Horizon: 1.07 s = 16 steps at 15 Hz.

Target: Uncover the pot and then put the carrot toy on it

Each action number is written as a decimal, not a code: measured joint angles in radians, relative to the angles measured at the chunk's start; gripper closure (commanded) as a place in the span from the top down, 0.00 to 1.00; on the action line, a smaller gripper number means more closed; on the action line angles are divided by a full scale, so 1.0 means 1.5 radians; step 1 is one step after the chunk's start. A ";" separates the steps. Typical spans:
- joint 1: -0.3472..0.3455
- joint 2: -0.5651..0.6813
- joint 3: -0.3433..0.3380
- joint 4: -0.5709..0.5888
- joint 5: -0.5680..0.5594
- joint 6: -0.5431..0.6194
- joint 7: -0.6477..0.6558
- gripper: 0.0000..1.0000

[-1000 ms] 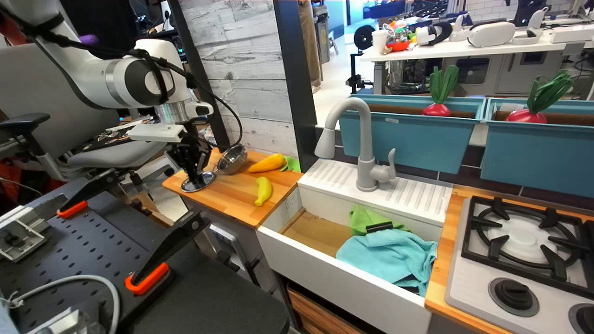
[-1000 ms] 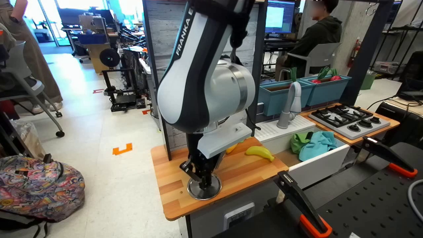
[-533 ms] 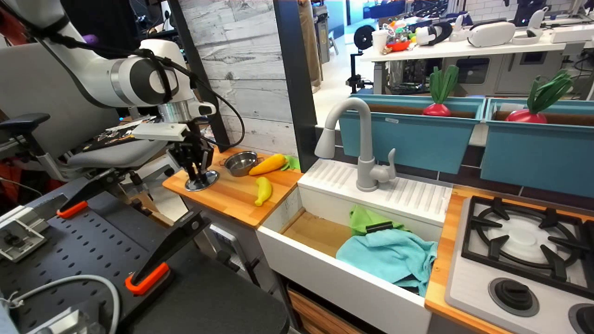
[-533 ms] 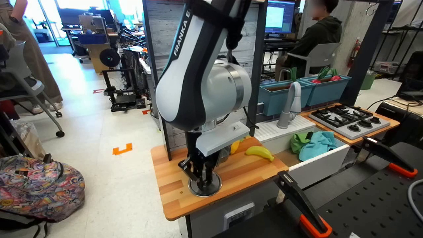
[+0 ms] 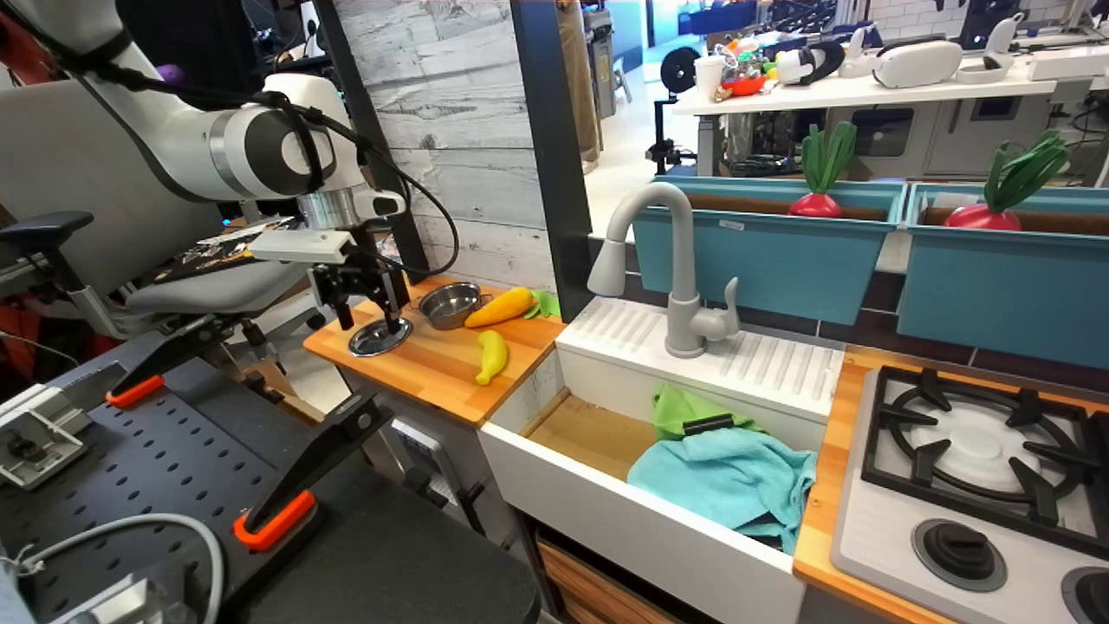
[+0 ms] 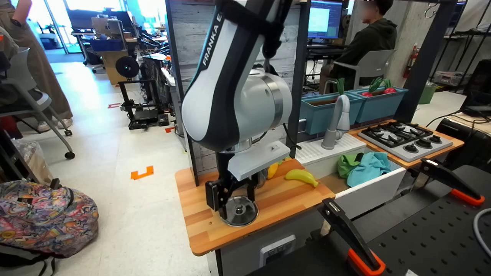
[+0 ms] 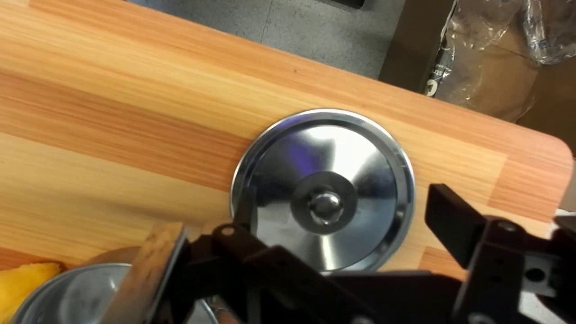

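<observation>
The small silver pot (image 5: 450, 303) stands upright and uncovered on the wooden counter, its inside visible; part of it shows at the bottom left in the wrist view. Its round metal lid (image 7: 288, 157) lies flat on the counter near the edge, knob up. My gripper (image 7: 340, 198) is open above the lid, its fingers spread wide on either side of the knob with nothing held. Right beside the pot lies the orange carrot toy (image 5: 502, 307) with green leaves. In an exterior view the arm partly hides the pot (image 6: 262, 177) and the carrot toy (image 6: 272, 170).
A yellow banana-like toy (image 5: 492, 355) lies on the counter, nearer the sink. The white sink (image 5: 641, 533) holds green and teal cloths (image 5: 723, 477). A wood-patterned wall panel (image 5: 476, 156) rises behind the counter, and a grey faucet (image 5: 684, 260) stands behind the sink.
The gripper has opened and let go of the lid's knob, leaving the lid on the counter. The pot, tilted a second ago, has settled upright. The arm has shifted slightly.
</observation>
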 measured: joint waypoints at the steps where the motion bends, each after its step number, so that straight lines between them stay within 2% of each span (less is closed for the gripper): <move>1: 0.000 -0.001 0.000 -0.001 0.000 0.000 0.001 1.00; 8: 0.001 -0.065 -0.012 -0.046 -0.025 0.000 0.034 1.00; 16: -0.012 -0.156 -0.099 -0.112 -0.100 0.000 0.040 1.00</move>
